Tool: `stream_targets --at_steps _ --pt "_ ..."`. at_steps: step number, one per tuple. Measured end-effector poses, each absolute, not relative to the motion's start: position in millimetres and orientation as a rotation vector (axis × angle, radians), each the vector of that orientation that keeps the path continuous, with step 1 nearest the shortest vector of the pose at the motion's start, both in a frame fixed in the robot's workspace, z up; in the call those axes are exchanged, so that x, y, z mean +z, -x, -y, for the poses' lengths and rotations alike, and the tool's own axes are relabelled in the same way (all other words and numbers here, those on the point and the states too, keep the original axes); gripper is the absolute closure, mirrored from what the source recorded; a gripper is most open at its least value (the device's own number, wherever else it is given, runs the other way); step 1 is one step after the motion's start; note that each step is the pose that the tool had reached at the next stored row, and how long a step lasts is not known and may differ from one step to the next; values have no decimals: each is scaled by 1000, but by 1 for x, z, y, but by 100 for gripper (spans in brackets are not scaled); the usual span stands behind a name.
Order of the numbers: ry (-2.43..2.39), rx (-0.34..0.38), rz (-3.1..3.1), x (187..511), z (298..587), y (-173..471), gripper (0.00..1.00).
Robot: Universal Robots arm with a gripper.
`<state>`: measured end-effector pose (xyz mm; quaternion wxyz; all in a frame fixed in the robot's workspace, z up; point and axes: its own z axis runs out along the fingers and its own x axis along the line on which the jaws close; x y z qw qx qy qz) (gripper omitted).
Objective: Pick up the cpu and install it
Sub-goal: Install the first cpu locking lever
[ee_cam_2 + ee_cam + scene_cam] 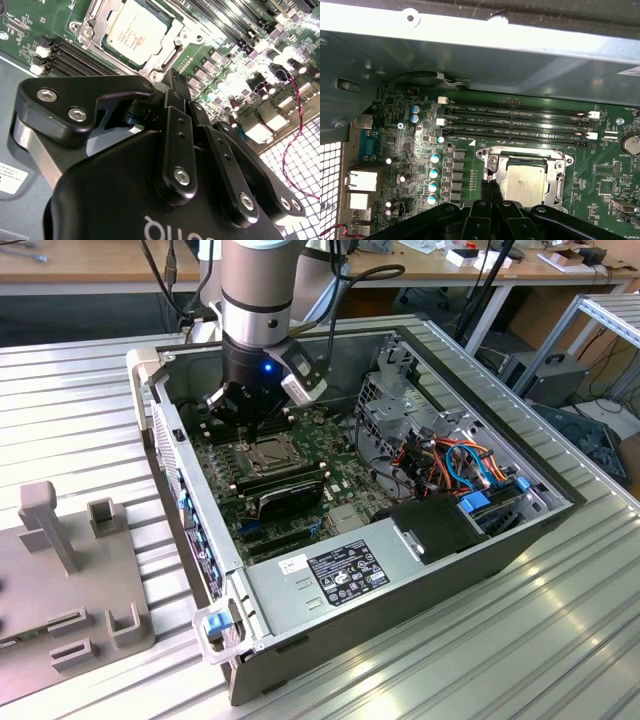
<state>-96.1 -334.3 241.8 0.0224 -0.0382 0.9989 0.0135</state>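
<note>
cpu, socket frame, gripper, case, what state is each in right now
cpu: lying flat in the socket, not held
socket frame: around the cpu, its bracket not over the chip
gripper: shut, empty, tips beside the socket frame
case: on its side, side panel off, board exposed

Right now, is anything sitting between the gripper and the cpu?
Nothing visible. The cpu already lies flat inside the socket frame, its top bare in both wrist views. The gripper sits close beside the frame's edge, fingers together and holding nothing.
</note>
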Motion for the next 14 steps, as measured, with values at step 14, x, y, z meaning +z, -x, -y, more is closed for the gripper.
stream_targets --at_steps 14 --pt "118 61 -3096 241 336 109 89"
